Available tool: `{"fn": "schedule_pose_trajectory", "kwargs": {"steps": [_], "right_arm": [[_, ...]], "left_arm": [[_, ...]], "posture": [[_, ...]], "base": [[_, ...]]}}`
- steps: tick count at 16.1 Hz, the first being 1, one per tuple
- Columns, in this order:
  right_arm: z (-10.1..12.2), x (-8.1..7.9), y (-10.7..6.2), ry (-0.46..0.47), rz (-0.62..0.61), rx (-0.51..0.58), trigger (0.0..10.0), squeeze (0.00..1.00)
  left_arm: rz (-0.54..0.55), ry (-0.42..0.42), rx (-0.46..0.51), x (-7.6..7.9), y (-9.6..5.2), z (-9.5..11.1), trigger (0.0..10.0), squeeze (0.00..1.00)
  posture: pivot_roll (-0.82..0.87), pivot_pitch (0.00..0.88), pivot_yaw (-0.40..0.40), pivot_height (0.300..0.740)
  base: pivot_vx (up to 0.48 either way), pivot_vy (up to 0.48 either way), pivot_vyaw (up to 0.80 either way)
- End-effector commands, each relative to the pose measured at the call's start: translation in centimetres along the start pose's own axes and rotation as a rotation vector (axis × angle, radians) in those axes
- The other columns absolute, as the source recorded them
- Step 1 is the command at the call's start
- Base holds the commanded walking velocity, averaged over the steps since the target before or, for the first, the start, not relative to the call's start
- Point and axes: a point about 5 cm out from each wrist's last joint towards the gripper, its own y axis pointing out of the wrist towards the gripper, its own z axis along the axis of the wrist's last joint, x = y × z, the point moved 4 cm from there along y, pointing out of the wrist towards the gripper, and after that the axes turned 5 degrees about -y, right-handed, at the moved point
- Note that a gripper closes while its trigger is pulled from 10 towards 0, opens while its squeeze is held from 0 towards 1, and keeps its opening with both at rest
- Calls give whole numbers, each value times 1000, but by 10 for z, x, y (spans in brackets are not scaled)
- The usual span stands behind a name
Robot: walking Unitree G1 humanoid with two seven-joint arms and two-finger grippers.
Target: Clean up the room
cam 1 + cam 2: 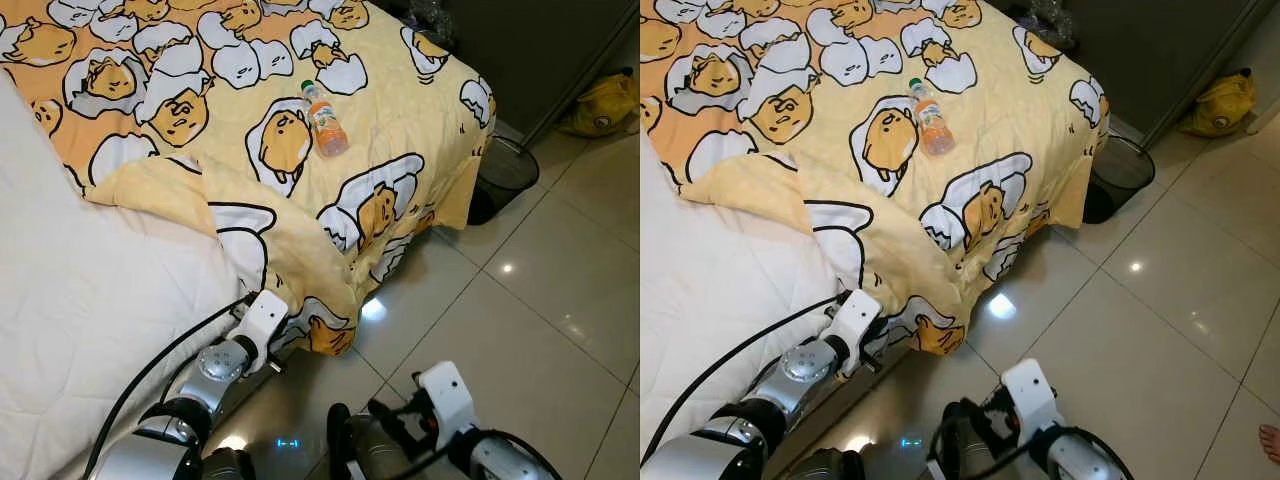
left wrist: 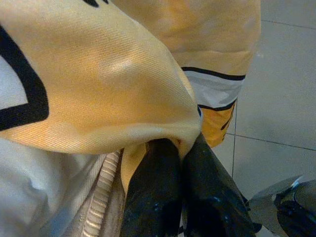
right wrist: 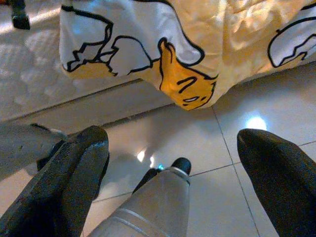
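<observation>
A yellow blanket (image 1: 290, 190) printed with egg cartoon figures covers the bed, one corner folded back and hanging over the edge. An orange drink bottle (image 1: 325, 120) with a green cap lies on it. My left gripper (image 2: 180, 148) is shut on the blanket's hanging fold at the bed's edge, its black fingers (image 2: 158, 197) pressed together under the cloth. My right gripper (image 3: 173, 134) hangs open low over the floor tiles beside the bed, nothing between its fingers.
The bare white mattress (image 1: 90, 300) shows where the blanket is folded back. A black mesh waste bin (image 1: 505, 170) stands at the bed's corner, by a dark cabinet (image 1: 530, 50) and a yellow bag (image 1: 605, 105). Glossy floor tiles (image 1: 530, 320) spread right. A person's foot (image 1: 1270, 440) shows.
</observation>
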Motion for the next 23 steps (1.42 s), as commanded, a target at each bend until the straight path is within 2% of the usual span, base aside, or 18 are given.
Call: {"fn": "schedule_pose_trajectory", "kwargs": {"steps": [1, 3, 6, 8, 10, 11, 13, 16, 18, 19, 21, 22, 23], "right_arm": [[-7, -4, -2, -18, 24, -20, 10000, 0], [-8, -7, -3, -24, 38, -24, 10000, 0], [-9, -6, -2, -28, 43, -27, 10000, 0], [-9, -7, -1, -32, 54, -28, 10000, 0], [-11, -10, -1, -41, 84, -37, 10000, 0], [-12, -10, -2, -42, 93, -44, 10000, 0], [-17, -13, -4, -45, 114, -63, 10000, 0], [-22, -18, -7, -54, 158, -91, 10000, 0], [-28, -21, -9, -56, 168, -103, 10000, 0], [-42, -26, -7, -54, 173, -127, 10000, 0], [-50, -28, 0, -51, 175, -144, 10000, 0], [-61, -30, 10, -47, 167, -167, 10000, 0], [-68, -31, 15, -43, 164, -182, 10000, 0]], "left_arm": [[-22, -4, -6, 8, -1, -6, 10000, 0], [-17, -17, -8, 9, -2, -8, 10000, 0], [-2, -24, -11, 7, -3, -10, 10000, 0], [-5, -10, -13, 8, -3, -11, 10000, 0], [-31, 29, -25, 16, -2, -14, 10000, 0], [-55, 68, -39, 23, -1, -16, 10000, 0], [-107, 83, -62, 38, 1, -20, 10000, 0], [-238, 138, -153, 83, -1, -41, 10000, 0], [-271, 140, -178, 100, -3, -48, 10000, 0], [-308, 105, -192, 124, -4, -51, 10000, 0], [-300, 107, -186, 130, -3, -51, 10000, 0], [-255, 126, -183, 122, -4, -53, 10000, 1000], [-224, 137, -177, 114, -4, -54, 10000, 1000]], "posture": [[-167, 209, -65, 740], [-167, 201, -67, 740], [-163, 197, -69, 740], [-159, 196, -71, 740], [-158, 200, -72, 740], [-158, 202, -72, 740], [-162, 204, -74, 740], [-161, 209, -75, 740], [-163, 209, -75, 740], [-169, 209, -76, 740], [-171, 211, -76, 740], [-171, 210, -78, 740], [-171, 209, -79, 740]], "base": [[0, 0, 0], [0, 0, 0], [-400, 0, 0], [-420, 0, 0], [0, 0, 0], [0, 0, 0], [0, 0, 0], [0, 0, 0], [0, 0, 0], [0, 0, 0], [0, 0, 0], [0, 0, 0], [0, 0, 0]]}}
